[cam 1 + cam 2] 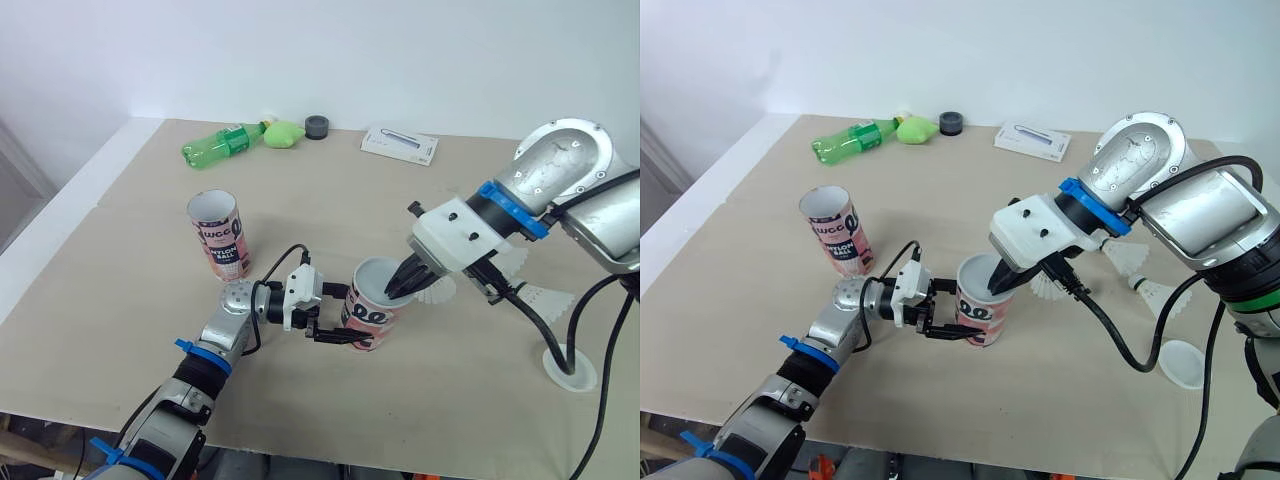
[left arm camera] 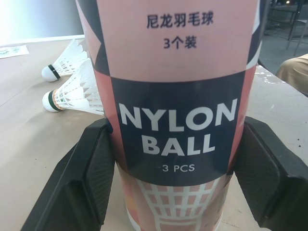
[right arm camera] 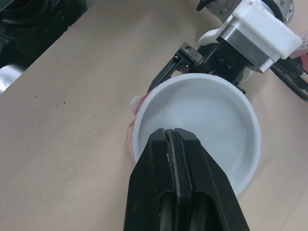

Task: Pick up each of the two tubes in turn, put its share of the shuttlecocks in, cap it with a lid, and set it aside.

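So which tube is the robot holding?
The nearer tube, clamped in the left gripper, with the shut right gripper at the white lid on its mouth. The other tube stands upright, untouched, farther back.

You were working in what looked like a robotics lab or test room. A plain beige tabletop [image 1: 450,420] stood against a bare white wall [image 1: 400,50]. Loose props lay well beyond the fingers [image 1: 405,278] at the far edge: a green bottle [image 1: 222,145], a small white box [image 1: 400,145] and a dark round cap [image 1: 317,126].
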You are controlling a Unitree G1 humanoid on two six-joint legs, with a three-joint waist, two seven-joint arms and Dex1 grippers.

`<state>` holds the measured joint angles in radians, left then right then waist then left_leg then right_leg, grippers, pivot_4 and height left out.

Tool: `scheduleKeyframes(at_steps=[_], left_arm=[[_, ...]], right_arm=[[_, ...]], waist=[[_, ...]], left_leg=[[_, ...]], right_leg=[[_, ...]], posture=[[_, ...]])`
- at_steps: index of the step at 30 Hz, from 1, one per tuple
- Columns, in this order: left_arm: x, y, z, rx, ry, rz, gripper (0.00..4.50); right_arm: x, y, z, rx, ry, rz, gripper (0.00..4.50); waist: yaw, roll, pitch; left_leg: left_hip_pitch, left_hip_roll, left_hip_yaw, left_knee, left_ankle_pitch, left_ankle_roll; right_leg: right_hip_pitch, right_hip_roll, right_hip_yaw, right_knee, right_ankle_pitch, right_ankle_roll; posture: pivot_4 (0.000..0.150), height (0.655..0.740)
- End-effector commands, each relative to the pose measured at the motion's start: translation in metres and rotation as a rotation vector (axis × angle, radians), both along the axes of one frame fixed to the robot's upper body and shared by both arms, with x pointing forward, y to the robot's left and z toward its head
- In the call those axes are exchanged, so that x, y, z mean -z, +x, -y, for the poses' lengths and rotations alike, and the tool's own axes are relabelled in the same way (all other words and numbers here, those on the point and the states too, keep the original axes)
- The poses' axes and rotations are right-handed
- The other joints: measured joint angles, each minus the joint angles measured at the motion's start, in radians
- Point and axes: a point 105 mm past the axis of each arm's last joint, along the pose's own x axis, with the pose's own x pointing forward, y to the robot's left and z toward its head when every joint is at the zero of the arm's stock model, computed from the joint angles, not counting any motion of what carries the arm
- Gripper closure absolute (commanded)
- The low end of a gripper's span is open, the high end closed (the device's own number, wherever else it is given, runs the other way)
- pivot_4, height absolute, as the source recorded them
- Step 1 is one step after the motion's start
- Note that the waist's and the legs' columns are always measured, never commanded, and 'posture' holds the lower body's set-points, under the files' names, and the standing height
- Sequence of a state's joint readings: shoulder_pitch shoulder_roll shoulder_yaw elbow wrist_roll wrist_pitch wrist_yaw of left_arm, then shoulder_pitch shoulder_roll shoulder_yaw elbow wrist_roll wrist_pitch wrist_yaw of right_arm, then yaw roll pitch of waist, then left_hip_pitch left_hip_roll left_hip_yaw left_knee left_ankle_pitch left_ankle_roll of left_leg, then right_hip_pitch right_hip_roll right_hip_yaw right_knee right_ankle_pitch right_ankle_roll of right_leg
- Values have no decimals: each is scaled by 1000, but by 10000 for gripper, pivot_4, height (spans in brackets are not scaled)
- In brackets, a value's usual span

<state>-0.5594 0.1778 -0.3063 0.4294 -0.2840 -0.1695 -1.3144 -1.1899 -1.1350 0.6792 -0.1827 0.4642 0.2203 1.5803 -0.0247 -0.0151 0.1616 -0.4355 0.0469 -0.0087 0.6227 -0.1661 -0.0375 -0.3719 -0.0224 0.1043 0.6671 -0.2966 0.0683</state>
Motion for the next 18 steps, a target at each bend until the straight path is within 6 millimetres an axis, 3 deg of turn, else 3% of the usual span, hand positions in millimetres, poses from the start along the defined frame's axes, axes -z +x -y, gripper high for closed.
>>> scheduleKeyframes(at_steps=[1,6,10,14,18], left_arm=[[27,-3,-8,-13,103,-72,13452],[24,-3,-8,-9,92,-60,13452],[18,-3,-8,1,77,-48,13452],[11,-2,-9,7,64,-51,13452],[5,0,-14,11,72,-25,13452]], right_arm=[[13,0,4,7,-51,-51,44549],[-24,-5,-5,32,118,-89,44549],[-44,-11,3,79,233,-110,44549],[-51,-8,20,211,333,-92,44549],[-43,-10,45,385,429,-81,44549]], waist=[[0,-1,-1],[0,-1,-1],[1,0,0],[2,-1,0],[2,-1,0]], left_leg=[[0,0,0,0,0,0],[-1,0,0,0,0,0],[-3,0,0,0,0,0],[-3,0,-1,-1,0,0],[-4,0,-1,-2,0,0]], right_leg=[[0,0,0,0,0,0],[1,0,0,0,1,-1],[-1,0,0,0,1,-1],[0,0,-1,0,0,-1],[-1,1,-1,0,0,-1]], posture=[[1500,7294],[1500,7294],[1500,7294],[1500,7294],[1500,7294]])
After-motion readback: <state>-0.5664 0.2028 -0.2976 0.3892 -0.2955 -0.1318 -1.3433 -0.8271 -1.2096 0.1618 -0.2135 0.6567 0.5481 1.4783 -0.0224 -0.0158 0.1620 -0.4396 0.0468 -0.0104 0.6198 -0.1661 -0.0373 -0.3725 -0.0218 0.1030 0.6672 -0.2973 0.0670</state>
